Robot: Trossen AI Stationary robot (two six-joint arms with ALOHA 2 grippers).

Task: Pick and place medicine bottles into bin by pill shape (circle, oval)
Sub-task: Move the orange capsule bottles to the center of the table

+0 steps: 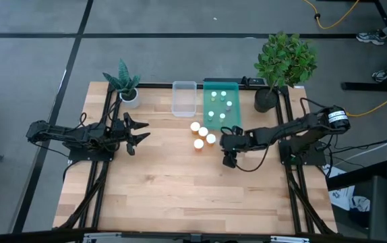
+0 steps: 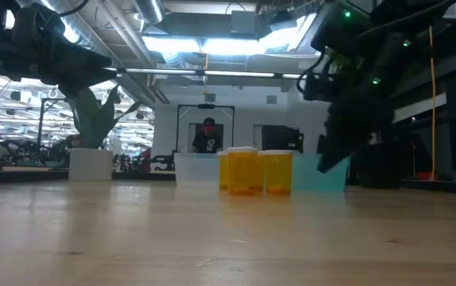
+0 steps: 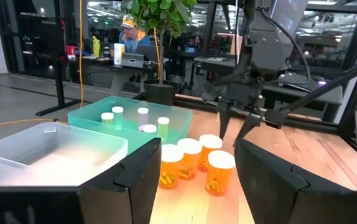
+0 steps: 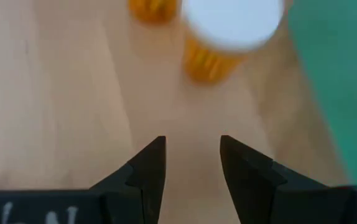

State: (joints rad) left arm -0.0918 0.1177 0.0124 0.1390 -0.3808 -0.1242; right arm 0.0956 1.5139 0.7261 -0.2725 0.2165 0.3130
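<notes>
You're seeing four bottles [image 1: 202, 136] sitting on the table [image 1: 173, 196] just before the two bins [image 1: 184, 98], five more bottles [image 1: 221, 104] standing in the right bin [image 1: 208, 121].

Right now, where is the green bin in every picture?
High view: teal bin at the table's far edge, beside the clear bin.
Low view: behind the orange bottles, teal bin right.
Left wrist view: middle-left.
Right wrist view: right edge.
Shared landmark: the orange bottles.

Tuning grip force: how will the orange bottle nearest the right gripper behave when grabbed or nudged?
The orange bottle looks like rigid plastic, so probably stiff. It seems only partly filled with pills, likely light. Upright on a narrow base, a sideways nudge might tip it; the round body could then roll toward the others.
</notes>
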